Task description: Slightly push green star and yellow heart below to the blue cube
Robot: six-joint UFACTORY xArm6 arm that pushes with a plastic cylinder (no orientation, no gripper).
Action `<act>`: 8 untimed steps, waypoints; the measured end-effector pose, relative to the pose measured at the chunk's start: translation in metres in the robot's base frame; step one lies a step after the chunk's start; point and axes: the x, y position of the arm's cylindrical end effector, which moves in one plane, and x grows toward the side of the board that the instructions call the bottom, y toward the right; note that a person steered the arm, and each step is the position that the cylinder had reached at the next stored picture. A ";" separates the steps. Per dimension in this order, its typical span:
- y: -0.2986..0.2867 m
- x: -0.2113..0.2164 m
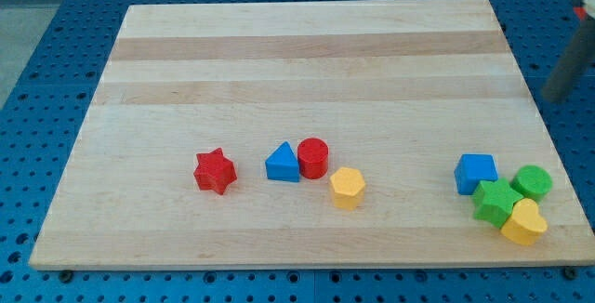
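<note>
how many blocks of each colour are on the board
red: 2, star and cylinder
blue: 2, triangle and cube
yellow: 2, hexagon and heart
green: 2, star and cylinder
total: 8

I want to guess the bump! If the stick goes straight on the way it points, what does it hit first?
Probably the green round block, the nearest in line below my tip. My tip is blurry by the board's right edge, so depth is unsure.
</note>
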 end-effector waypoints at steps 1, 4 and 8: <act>0.006 0.001; 0.002 0.118; -0.001 0.194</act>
